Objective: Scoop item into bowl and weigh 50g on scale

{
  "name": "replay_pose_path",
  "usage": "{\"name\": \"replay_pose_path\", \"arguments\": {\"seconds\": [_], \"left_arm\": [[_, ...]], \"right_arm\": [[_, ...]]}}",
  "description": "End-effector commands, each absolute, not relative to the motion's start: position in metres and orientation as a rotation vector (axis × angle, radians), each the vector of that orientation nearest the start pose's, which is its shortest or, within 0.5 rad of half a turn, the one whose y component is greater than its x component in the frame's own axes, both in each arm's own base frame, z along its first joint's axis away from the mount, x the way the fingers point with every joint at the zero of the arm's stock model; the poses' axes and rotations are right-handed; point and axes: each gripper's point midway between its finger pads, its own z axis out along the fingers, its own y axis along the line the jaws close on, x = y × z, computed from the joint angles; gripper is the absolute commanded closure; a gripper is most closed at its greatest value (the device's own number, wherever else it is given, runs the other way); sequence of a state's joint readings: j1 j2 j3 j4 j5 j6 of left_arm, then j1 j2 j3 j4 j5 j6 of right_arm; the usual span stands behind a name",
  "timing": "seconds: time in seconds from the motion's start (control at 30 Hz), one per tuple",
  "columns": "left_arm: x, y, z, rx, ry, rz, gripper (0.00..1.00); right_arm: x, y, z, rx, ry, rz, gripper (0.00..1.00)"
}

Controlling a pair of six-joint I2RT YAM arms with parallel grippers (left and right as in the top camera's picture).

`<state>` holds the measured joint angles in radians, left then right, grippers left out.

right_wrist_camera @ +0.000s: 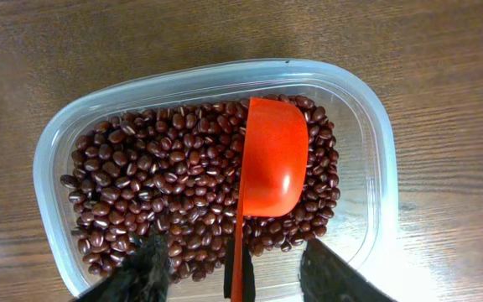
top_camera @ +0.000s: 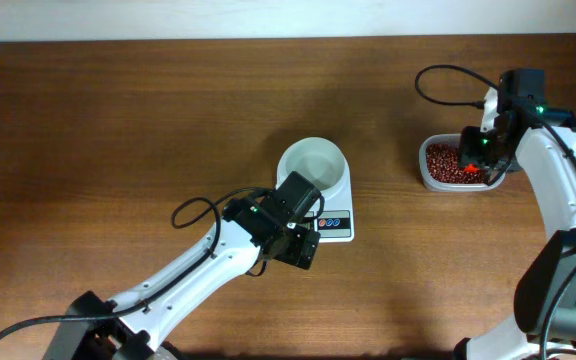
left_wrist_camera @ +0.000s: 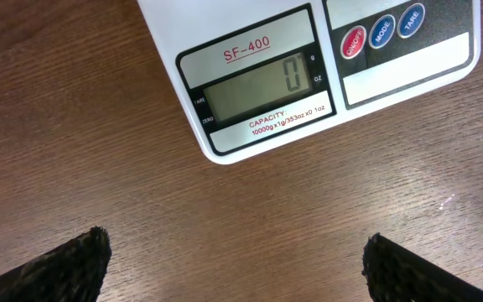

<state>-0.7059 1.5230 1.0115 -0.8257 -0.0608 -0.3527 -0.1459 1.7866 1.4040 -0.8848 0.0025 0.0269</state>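
Note:
The white bowl [top_camera: 313, 163] stands on the white scale [top_camera: 336, 224]. It looks empty from overhead. In the left wrist view the scale's display [left_wrist_camera: 262, 88] reads 0. My left gripper [left_wrist_camera: 237, 264] is open and empty over bare table just in front of the scale [top_camera: 303, 245]. The maroon beans [right_wrist_camera: 158, 184] fill a clear tub [right_wrist_camera: 367, 143] at the right [top_camera: 438, 160]. A red scoop [right_wrist_camera: 273, 159] lies bowl-down on the beans, its thin handle running between my right gripper's fingers [right_wrist_camera: 235, 273]. The fingers are about half open, apart from the handle [top_camera: 476, 160].
The scale has red and blue buttons [left_wrist_camera: 381, 32] at its front right. The tub sits near the table's right side, with the right arm's cable [top_camera: 438, 85] looping behind it. The wooden table [top_camera: 118, 120] stretches to the left and far edge.

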Motion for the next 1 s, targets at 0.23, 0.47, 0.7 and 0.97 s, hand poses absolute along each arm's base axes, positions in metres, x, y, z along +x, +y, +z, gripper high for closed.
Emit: {"name": "replay_pose_path", "arguments": {"seconds": [0.23, 0.47, 0.7, 0.97], "left_arm": [[0.24, -0.19, 0.073, 0.504, 2.855, -0.091, 0.01], [0.24, -0.19, 0.073, 0.504, 2.855, -0.091, 0.01], [0.24, -0.19, 0.073, 0.504, 2.855, -0.091, 0.01], [0.24, -0.19, 0.073, 0.504, 2.855, -0.091, 0.01]], "right_arm": [[0.395, -0.054, 0.103, 0.242, 2.819, -0.018, 0.78], [0.405, -0.058, 0.109, 0.243, 2.776, -0.042, 0.96], [0.397, -0.057, 0.139, 0.245, 2.818, -0.04, 0.96], [0.385, -0.081, 0.134, 0.196, 2.888, -0.261, 0.96]]}}
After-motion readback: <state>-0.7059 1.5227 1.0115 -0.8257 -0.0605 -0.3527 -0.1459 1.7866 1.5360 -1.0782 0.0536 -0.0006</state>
